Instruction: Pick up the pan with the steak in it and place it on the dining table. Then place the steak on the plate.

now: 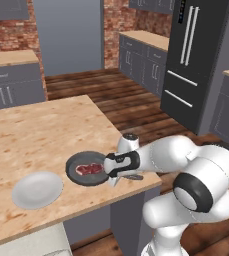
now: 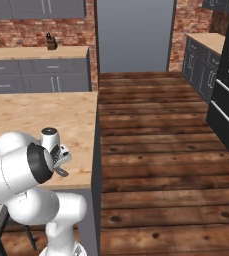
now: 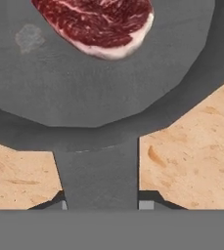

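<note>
On the dining table (image 1: 41, 132), light wood top, I see the pan (image 1: 86, 169) sitting near the edge closest to my base, at about 4 o'clock on the tabletop in the left base view. Plate (image 1: 37, 189) lies flat at the pan's 8 o'clock, just beside it, not touching as far as I can tell. My arm reaches in from 3 o'clock, gripper (image 1: 117, 176) low over the pan handle (image 3: 98, 176). From the hand view the handle runs straight down between the two finger tips, one tip on each side; whether they press on it I can't tell. Steak (image 3: 101, 23) lies flat inside the pan, toward 12 o'clock in the hand view, in the middle of the pan. Fridge (image 1: 196, 60) stands at 2 o'clock, well apart. Right base view: gripper (image 2: 61, 162) at the table's near corner, mostly behind my arm.
</note>
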Controlling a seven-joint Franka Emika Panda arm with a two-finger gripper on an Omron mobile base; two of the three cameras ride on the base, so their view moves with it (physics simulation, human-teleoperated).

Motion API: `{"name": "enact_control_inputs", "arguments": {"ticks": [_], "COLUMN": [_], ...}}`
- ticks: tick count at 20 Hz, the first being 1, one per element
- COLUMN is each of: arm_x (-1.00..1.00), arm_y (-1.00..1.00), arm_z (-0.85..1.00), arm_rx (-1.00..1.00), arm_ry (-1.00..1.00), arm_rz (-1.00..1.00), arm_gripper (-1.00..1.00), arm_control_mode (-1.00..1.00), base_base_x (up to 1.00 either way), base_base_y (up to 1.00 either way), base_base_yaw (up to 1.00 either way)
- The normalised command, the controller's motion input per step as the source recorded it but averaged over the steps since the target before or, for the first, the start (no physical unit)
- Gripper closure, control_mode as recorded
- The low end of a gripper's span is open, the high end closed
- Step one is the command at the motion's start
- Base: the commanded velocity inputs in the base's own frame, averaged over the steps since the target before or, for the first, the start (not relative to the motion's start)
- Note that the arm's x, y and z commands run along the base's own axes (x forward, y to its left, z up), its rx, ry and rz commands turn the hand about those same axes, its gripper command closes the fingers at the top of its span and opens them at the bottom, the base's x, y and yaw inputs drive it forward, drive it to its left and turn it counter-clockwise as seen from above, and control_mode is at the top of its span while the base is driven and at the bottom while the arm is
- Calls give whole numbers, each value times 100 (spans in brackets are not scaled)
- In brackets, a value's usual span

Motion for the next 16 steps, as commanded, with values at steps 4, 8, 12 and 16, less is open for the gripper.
{"name": "enact_control_inputs", "arguments": {"ticks": [4, 8, 12, 16], "arm_x": [0, -1, -25, -46], "arm_y": [0, 0, -2, -6], "arm_z": [19, 34, 35, 35], "arm_rx": [0, 0, -1, -2], "arm_ry": [-1, 0, 0, 0], "arm_rz": [-1, -3, -1, 0], "arm_gripper": [-100, -100, -100, -100], "arm_control_mode": [-100, -100, -100, -100], "base_base_x": [0, 0, 0, 0], "base_base_y": [0, 0, 0, 0], "base_base_yaw": [0, 0, 0, 0]}}
